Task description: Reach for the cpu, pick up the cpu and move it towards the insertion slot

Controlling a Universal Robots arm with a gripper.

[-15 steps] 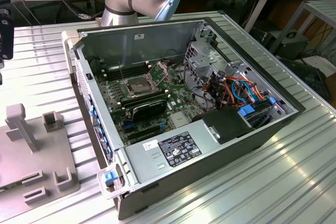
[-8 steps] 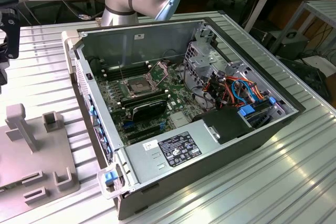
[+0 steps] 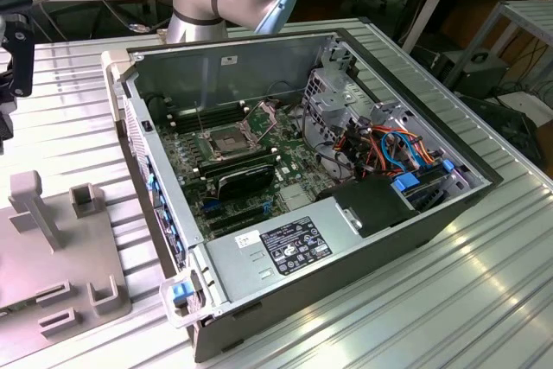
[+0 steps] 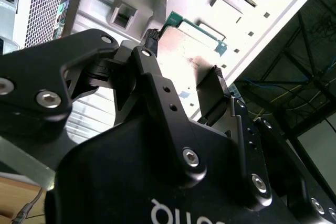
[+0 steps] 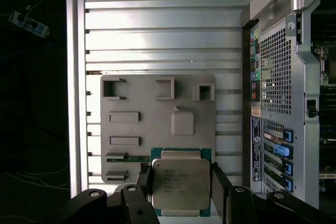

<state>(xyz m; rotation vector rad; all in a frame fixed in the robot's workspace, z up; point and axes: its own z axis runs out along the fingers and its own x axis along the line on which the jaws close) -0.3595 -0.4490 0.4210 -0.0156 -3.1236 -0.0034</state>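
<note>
Item, as I read it remotely: thin square silvery-tan cpu on a green board, pinched between my black gripper's fingers, above the pale grey moulded fixture tray; square silver-framed insertion slot well apart, inside the open computer case on the ribbed aluminium table.
</note>
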